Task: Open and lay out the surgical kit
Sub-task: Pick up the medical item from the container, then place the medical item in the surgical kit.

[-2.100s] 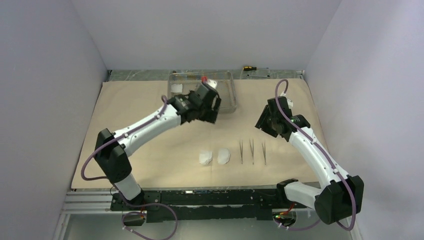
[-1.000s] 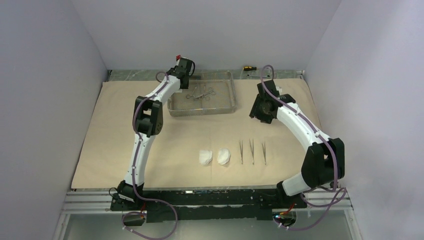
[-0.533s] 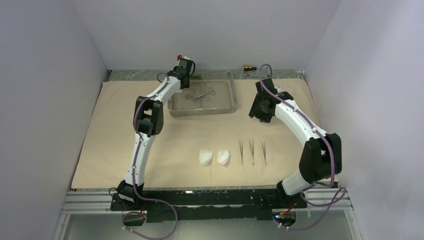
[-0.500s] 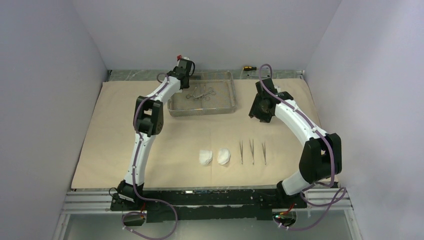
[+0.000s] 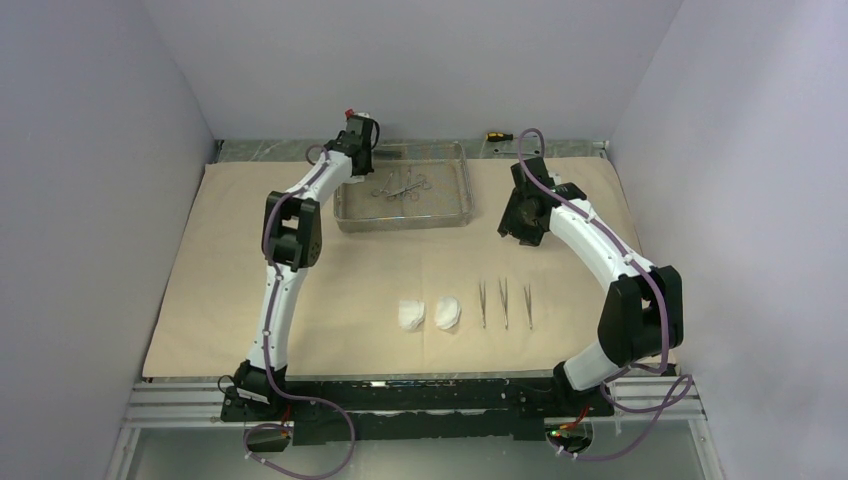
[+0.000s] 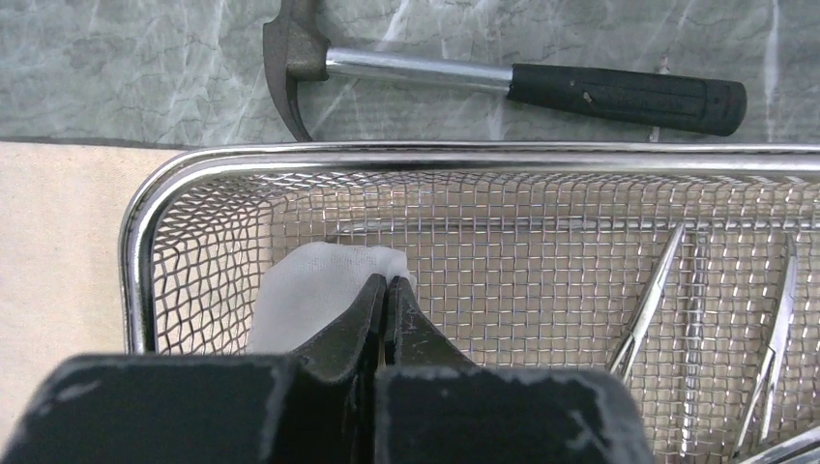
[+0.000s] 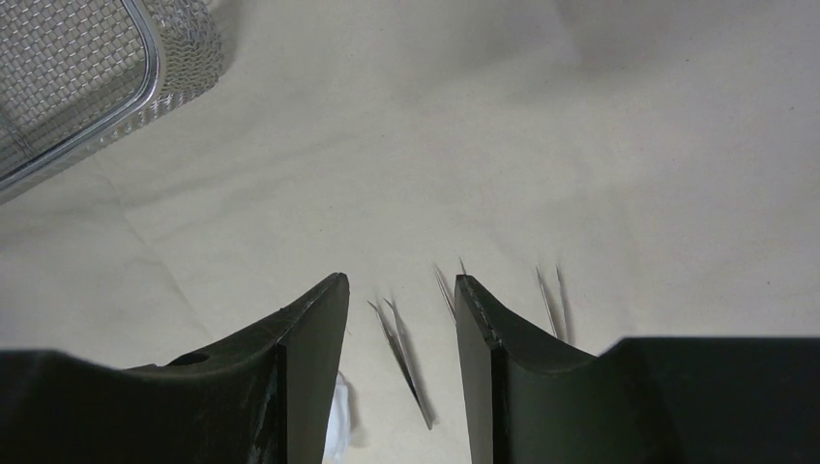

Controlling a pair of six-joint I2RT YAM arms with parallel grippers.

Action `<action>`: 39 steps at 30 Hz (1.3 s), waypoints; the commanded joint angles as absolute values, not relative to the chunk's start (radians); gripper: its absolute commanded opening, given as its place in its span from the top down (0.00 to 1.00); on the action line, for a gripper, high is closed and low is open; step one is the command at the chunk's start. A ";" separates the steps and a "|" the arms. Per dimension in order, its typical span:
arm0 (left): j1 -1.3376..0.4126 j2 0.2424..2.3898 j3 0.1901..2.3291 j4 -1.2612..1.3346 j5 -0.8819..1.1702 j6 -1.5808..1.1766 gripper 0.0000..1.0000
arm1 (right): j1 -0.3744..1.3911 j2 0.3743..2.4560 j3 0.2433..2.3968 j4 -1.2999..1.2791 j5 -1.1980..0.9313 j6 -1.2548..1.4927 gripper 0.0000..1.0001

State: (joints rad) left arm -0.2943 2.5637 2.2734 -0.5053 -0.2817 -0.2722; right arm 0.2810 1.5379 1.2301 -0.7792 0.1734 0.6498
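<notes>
Top view: lilac walls, beige cloth (image 5: 230,260) spread flat. Steel mesh tray (image 5: 405,228) sits at its far edge; left gripper (image 6: 387,280) pinches crumpled white gauze (image 6: 300,290) inside it; right gripper (image 7: 396,282) gapes over tweezers (image 7: 406,358).

No writing, label, brand, number or sign was legible anywhere, not on the hammer (image 6: 619,92), the mesh tray (image 6: 464,157) or the beige cloth (image 7: 580,145).

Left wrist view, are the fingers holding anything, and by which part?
The left fingers pinch the white gauze pad by its far right corner, inside the mesh tray.
</notes>
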 commanded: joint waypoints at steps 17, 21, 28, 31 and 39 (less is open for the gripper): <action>-0.302 2.069 2.095 -0.640 0.097 -0.191 1.00 | 0.276 1.498 1.253 -0.751 0.139 0.678 0.53; -0.342 1.917 1.936 -0.726 0.083 -0.206 1.00 | 0.276 1.467 1.218 -0.735 0.121 0.676 0.53; -0.495 1.615 1.547 -0.764 -0.044 -0.337 1.00 | 0.276 1.404 1.144 -0.720 0.101 0.678 0.53; -0.582 1.533 1.412 -0.774 -0.103 -0.414 1.00 | 0.276 1.370 1.107 -0.714 0.093 0.675 0.53; -0.772 1.447 1.186 -0.836 -0.311 -0.663 1.00 | 0.275 1.295 1.028 -0.709 0.081 0.695 0.53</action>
